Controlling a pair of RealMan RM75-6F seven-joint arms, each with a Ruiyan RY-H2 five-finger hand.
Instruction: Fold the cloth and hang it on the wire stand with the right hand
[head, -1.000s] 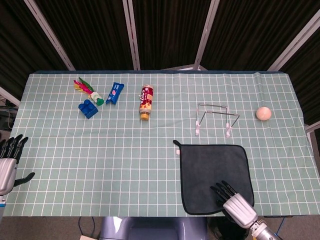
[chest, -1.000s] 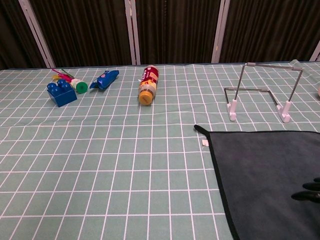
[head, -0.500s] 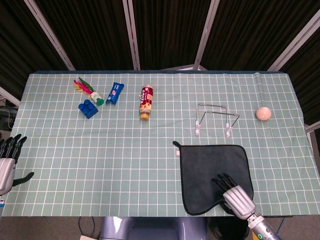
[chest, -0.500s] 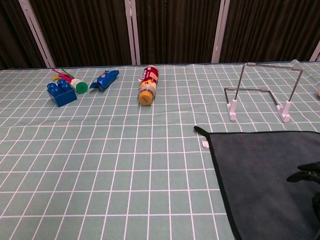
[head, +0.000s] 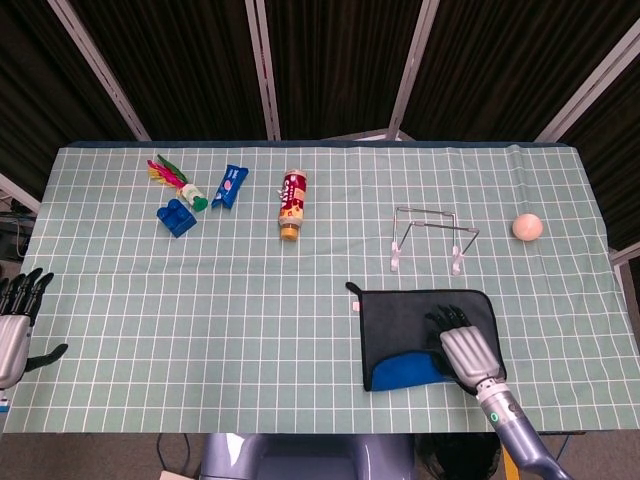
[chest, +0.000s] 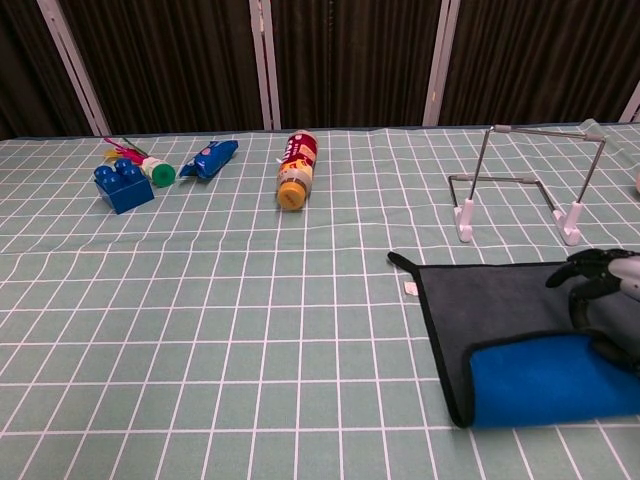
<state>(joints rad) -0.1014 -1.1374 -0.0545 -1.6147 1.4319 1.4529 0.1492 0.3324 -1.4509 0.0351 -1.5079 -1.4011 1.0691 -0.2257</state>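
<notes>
Nearest the robot, the dark cloth (head: 415, 325) is being held by the right hand (head: 462, 345) at its near edge, which is being carried up and over toward the far side so that a rolled band of bright blue underside (chest: 550, 380) is being shown along the fold. The black fingers (chest: 585, 275) are being kept curled down over the cloth's grey upper face in the chest view; exactly how the folded edge is being pinched cannot be told, since the palm is hiding it. The cloth is lying on the right part of the green checked tablecloth (head: 250, 300), with a small white tag (chest: 410, 287) just beside its far left corner.

At the left near edge, the left hand (head: 14, 325) is being held off the table, with its fingers apart and nothing in them.

Farther back, the wire stand (head: 430, 235) is standing upright on white feet, just beyond the cloth and apart from it. A pale ball (head: 527, 226) is lying to its right. Toward the far left, a bottle (head: 292, 203) is lying on its side, and to its left a blue packet (head: 229, 185), a blue brick (head: 177, 216) and a feathered toy (head: 175, 178) are being shown close together.
</notes>
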